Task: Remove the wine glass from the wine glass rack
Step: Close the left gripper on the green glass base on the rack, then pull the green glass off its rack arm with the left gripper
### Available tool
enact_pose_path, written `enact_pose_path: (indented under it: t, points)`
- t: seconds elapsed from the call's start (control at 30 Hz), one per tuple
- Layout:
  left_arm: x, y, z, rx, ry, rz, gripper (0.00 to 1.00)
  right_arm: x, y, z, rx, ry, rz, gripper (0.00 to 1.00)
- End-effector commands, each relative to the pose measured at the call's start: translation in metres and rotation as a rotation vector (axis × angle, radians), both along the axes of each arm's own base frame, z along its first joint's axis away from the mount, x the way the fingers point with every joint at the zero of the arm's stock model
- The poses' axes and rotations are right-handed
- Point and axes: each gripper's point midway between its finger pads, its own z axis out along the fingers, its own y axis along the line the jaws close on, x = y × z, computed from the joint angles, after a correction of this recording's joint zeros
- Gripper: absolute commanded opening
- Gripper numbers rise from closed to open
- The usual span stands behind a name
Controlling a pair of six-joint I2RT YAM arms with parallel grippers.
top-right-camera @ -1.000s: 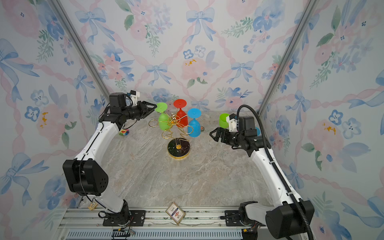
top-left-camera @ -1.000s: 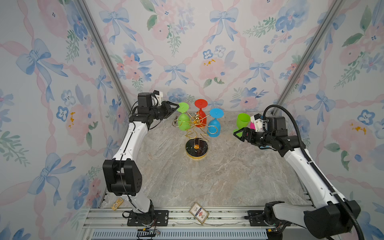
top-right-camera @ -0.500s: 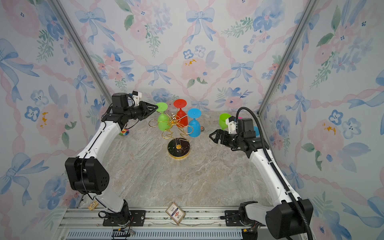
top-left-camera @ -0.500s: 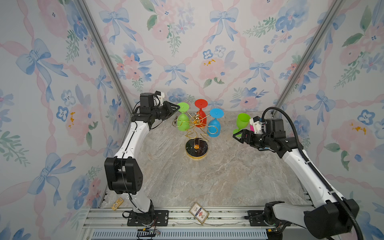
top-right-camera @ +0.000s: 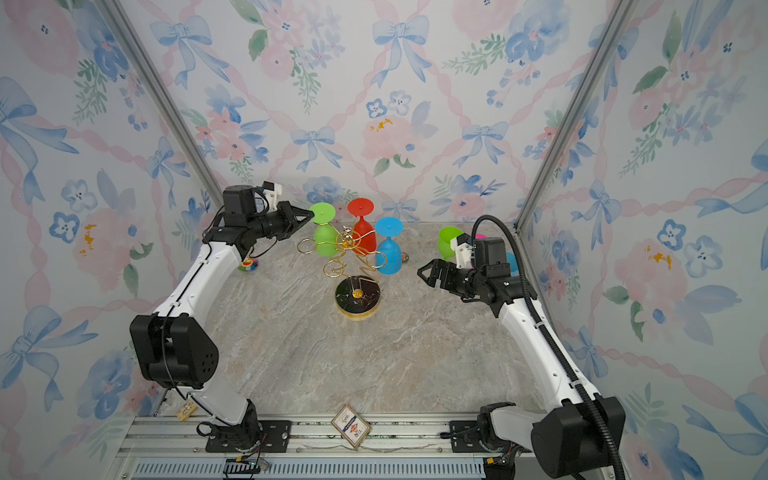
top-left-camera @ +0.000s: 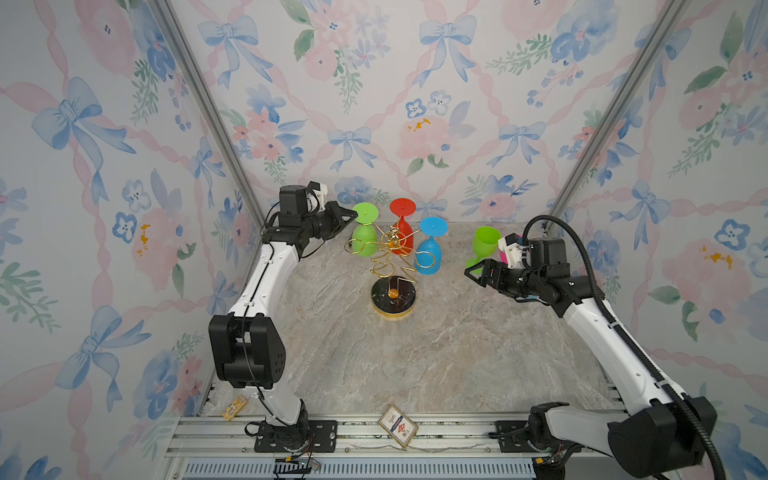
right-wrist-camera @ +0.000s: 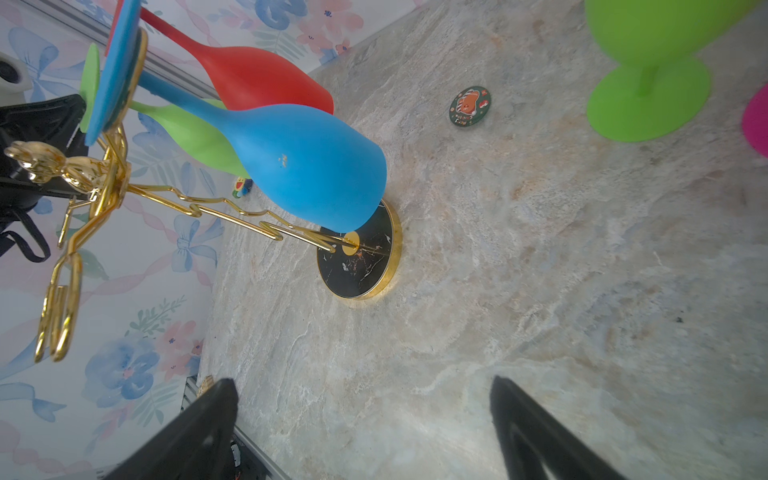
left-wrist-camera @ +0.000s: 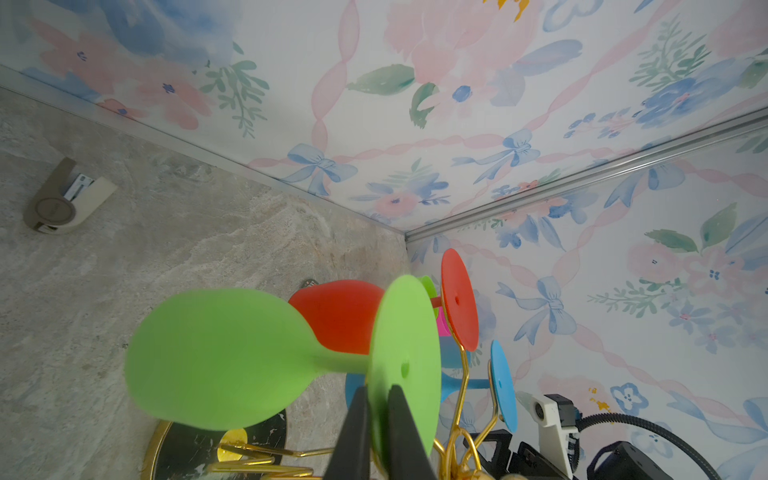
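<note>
In both top views I count one wine glass rack toward the back of the table. Three glasses hang foot-up from its gold arms: a green wine glass, a red glass and a blue glass. A fourth, the standing green glass, sits upright on the table well to the right of the rack. There are two hands. The left hand is up at the rim of the green wine glass's foot. The right hand hangs spread and empty near the standing green glass.

From the left wrist, the left hand pinches the edge of the green foot disc, one finger on each face. The green wine glass hangs just beyond its fingertips.

From the right wrist, the fingers stand wide apart over bare table. The rack's black base and all three hung glasses lie ahead, untouched.
</note>
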Motion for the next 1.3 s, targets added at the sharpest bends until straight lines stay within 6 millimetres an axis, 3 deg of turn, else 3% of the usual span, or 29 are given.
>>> enact_pose_path:
  t: [0.0,0.63,1.27]
  points:
    - [0.002,-0.003,0.010,-0.007,-0.027,-0.011,0.09,-0.004,0.006,0.002,0.033,-0.004,0.014,0.97]
    - [-0.011,-0.020,0.016,-0.099,0.009,-0.102,0.00,-0.002,0.008,-0.004,0.054,0.014,0.011,0.97]
    - [-0.024,-0.027,0.019,-0.174,0.050,-0.141,0.00,-0.002,0.009,-0.008,0.063,0.027,0.005,0.97]
